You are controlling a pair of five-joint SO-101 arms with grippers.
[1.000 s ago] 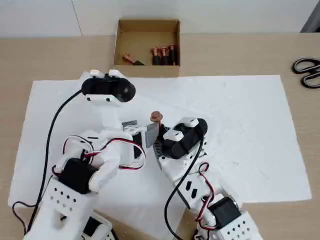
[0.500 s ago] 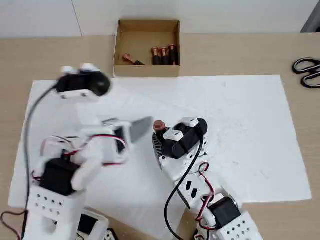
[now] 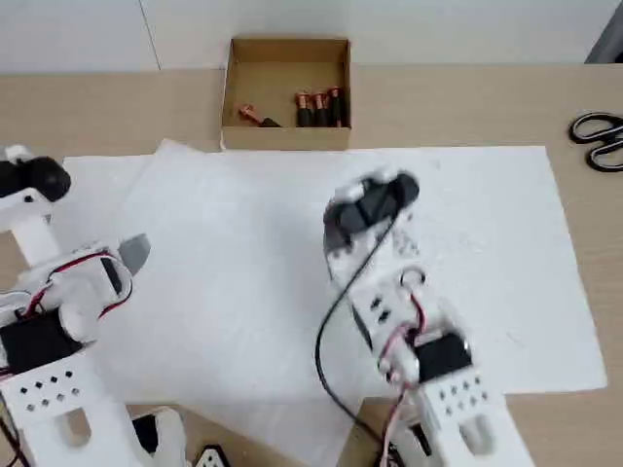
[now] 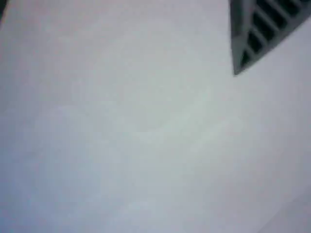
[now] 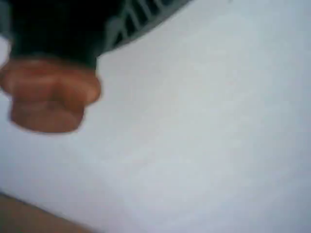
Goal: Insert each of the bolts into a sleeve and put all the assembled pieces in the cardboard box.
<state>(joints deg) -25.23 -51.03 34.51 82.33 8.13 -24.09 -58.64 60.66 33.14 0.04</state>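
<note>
One copper-headed bolt (image 5: 51, 99) (black sleeve (image 5: 48, 24) around it) sits clamped in the right gripper (image 5: 63, 43).

The table (image 3: 97, 107) looks like pale, matt wood. The sheet (image 3: 243, 282) spread over it is smooth white paper. At the table's far edge, the box (image 3: 230, 88) is plain brown cardboard. The bolt (image 5: 48, 97) has a coppery metal sheen, and its sleeve (image 5: 53, 29) is matt black.

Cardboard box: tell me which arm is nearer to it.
Right. The right arm is over the paper, short of the cardboard box; the left arm is at the paper's far left edge.
</note>
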